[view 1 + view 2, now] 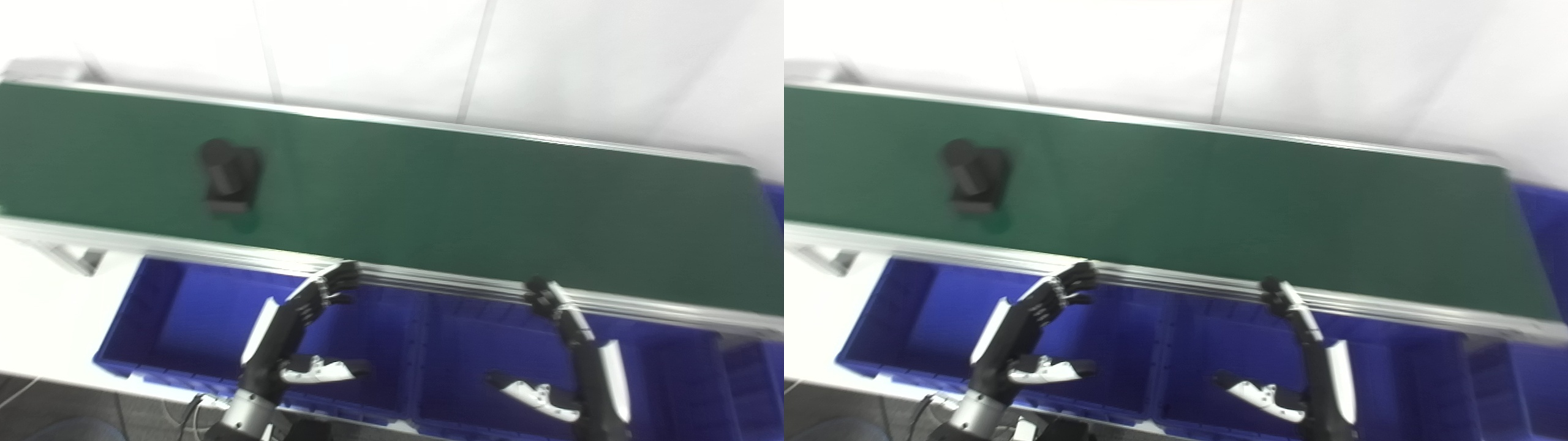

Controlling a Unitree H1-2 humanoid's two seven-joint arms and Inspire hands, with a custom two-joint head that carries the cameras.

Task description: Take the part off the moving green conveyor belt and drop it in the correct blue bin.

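Note:
A dark, blurred part (228,177) lies on the green conveyor belt (429,196), toward its left end. My left hand (294,331) hovers over the left blue bin (165,318), below the belt's near rail, fingers spread and holding nothing. The part sits up and to the left of it, well apart. My right hand (572,355) is raised over the middle blue bin (478,343), fingers apart, thumb sticking out to the left, and it holds nothing. In the right eye view the part (972,176) and both hands (1029,337) (1304,355) stand the same way.
The belt's metal rail (429,282) runs between the hands and the belt. A third blue bin (750,373) is at the right edge. A white wall is behind the belt. A belt support leg (73,257) shows at the left.

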